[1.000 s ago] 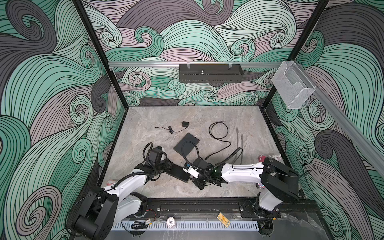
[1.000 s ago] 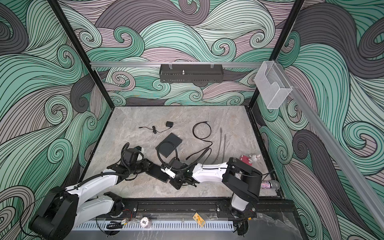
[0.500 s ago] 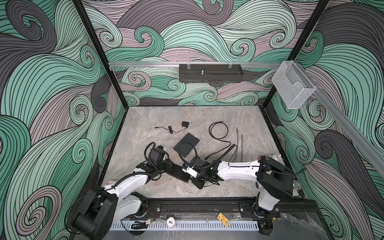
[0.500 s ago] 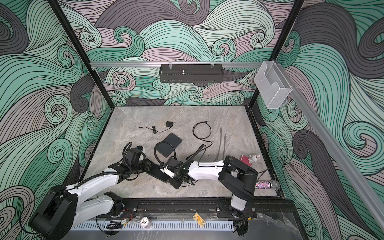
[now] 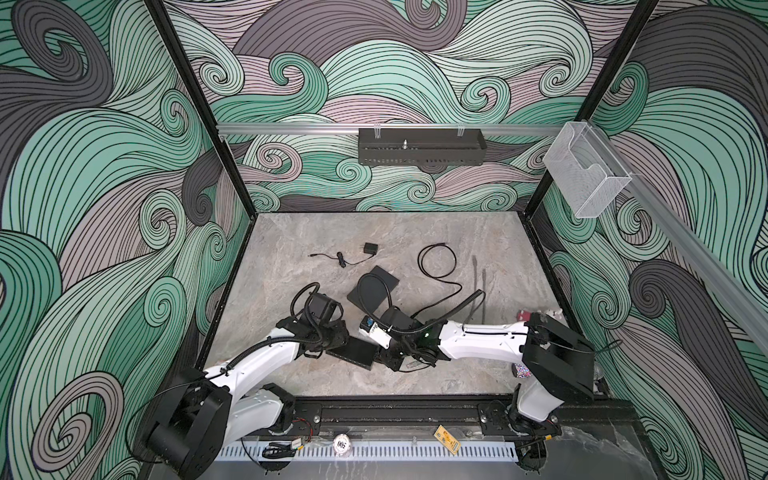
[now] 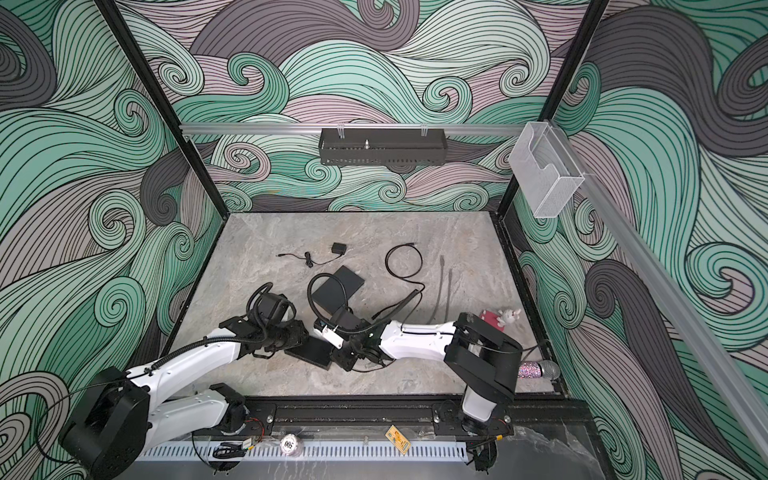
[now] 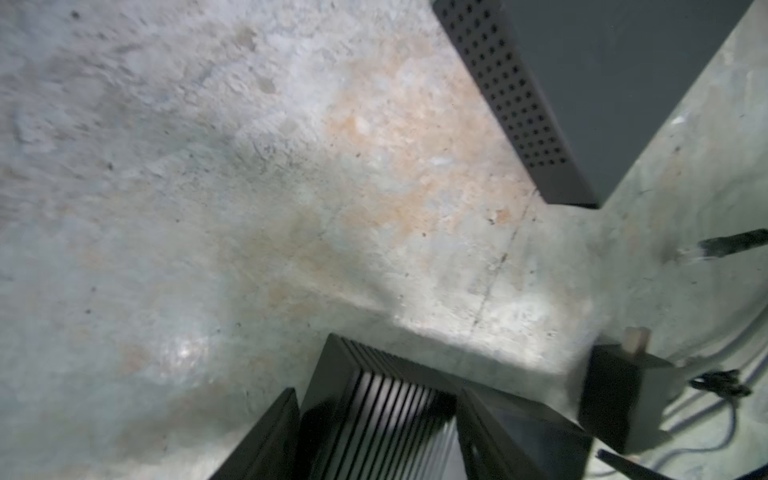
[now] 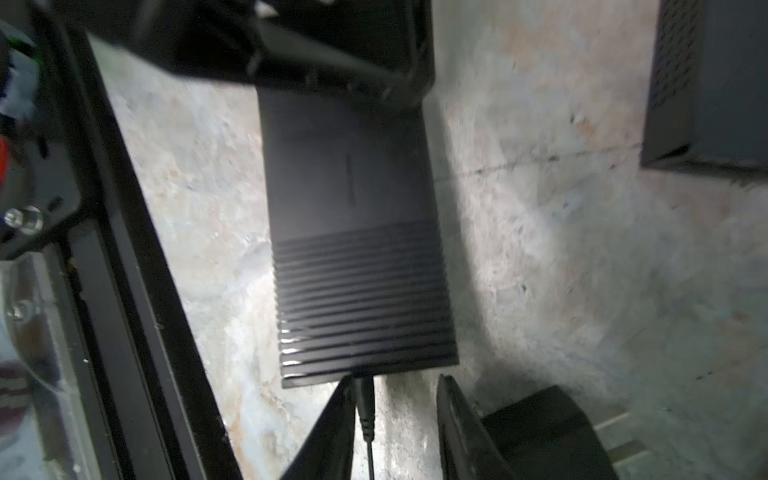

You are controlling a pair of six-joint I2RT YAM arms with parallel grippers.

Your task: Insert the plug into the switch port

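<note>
The switch (image 5: 352, 354) is a flat black box with a ribbed end, lying on the stone floor between the two arms in both top views. In the right wrist view the black plug (image 8: 365, 401) sits in the port on the switch's (image 8: 353, 249) ribbed edge, its thin cable trailing back. My right gripper (image 8: 395, 380) stands open around the plug, which lies against one finger (image 8: 328, 428) and well apart from the other. My left gripper (image 7: 376, 395) is open at the opposite end, the ribbed switch (image 7: 386, 415) between its fingers (image 7: 266, 440).
A larger perforated black box (image 5: 372, 286) lies behind the switch. A black power adapter (image 8: 552, 432) with prongs sits beside my right gripper. Further back are a looped black cable (image 5: 436, 259), a small adapter with its lead (image 5: 370, 248) and grey cables (image 5: 478, 286). A pink toy (image 5: 536, 314) lies at the right wall.
Both grippers have opened: the right has let go of the plug, which stays in the switch, and the left has loosened from the switch. The right arm edged left.
</note>
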